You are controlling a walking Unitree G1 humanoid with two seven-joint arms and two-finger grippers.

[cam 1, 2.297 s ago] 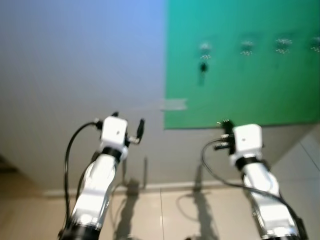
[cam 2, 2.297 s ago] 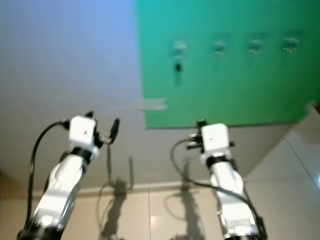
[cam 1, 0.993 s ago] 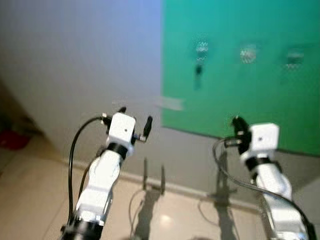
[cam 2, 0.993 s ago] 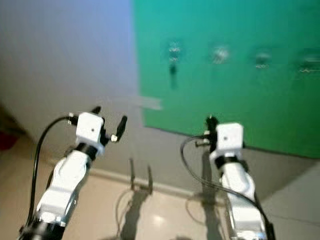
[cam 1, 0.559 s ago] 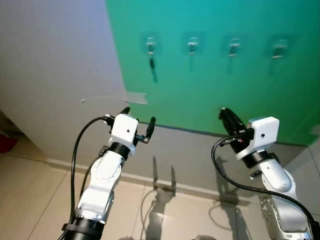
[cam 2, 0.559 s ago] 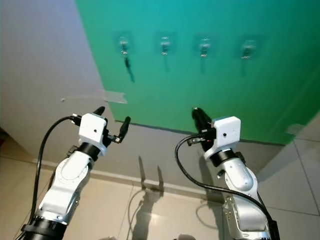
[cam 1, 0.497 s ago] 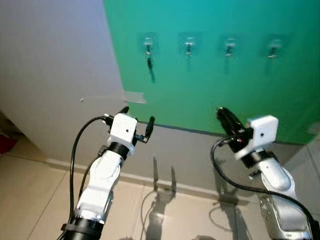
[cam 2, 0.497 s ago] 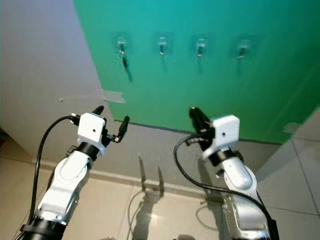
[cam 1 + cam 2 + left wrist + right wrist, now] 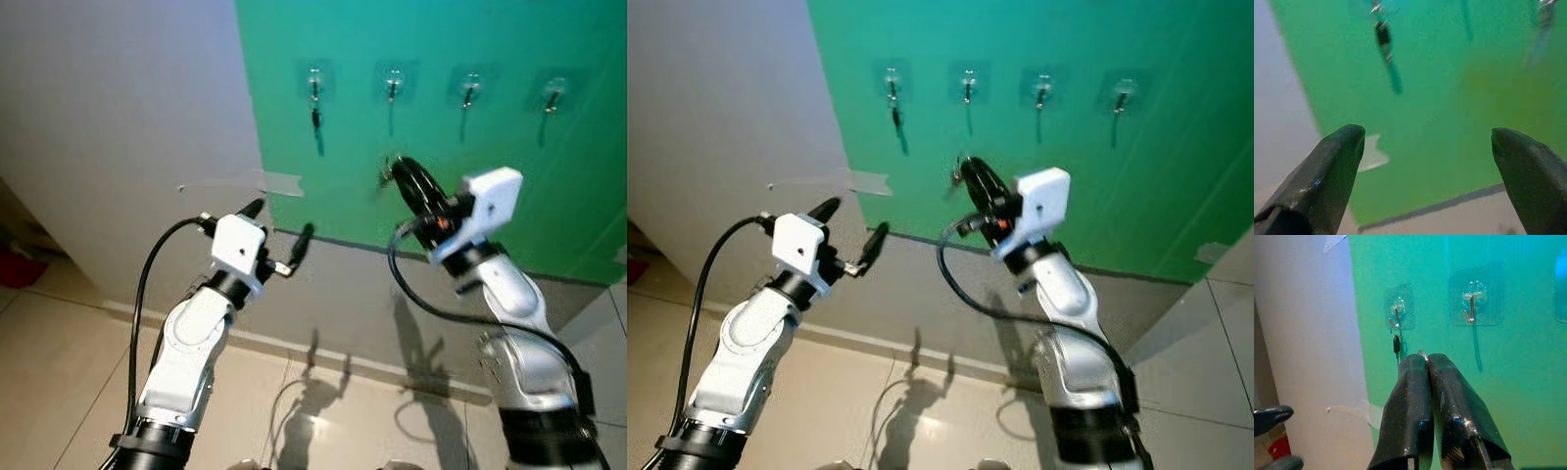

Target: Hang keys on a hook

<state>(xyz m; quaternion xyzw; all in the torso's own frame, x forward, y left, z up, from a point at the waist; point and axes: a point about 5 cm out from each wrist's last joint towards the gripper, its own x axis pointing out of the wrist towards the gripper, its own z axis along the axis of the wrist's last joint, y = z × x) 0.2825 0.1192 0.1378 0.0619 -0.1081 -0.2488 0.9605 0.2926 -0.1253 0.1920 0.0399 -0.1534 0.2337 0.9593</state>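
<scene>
The two black fingers of the right gripper (image 9: 1422, 363) are pressed together, and a small silver ring (image 9: 1421, 352) looks out between their tips; it seems to be the ring of the keys, but the keys themselves are hidden by the fingers. This gripper is lifted up in front of the green panel (image 9: 509, 186), below the row of four clear hooks near the panel's top edge, and it points between the first hook (image 9: 1397, 313) and the second hook (image 9: 1471, 306), counted from the panel's left edge. It is near the panel but apart from both hooks. A small dark object (image 9: 1396, 343) already hangs from the first hook. The third hook (image 9: 471, 86) and the fourth hook (image 9: 554, 93) carry nothing that I can make out. The left gripper (image 9: 278, 236) has its fingers well apart and holds nothing; it is lower, near the panel's bottom left corner, in front of the grey wall (image 9: 118, 127). A strip of clear tape (image 9: 279, 182) crosses the panel's left edge onto the wall just above this gripper. Below the wall lies a tiled floor (image 9: 59, 392) with the shadows of both arms on it.
</scene>
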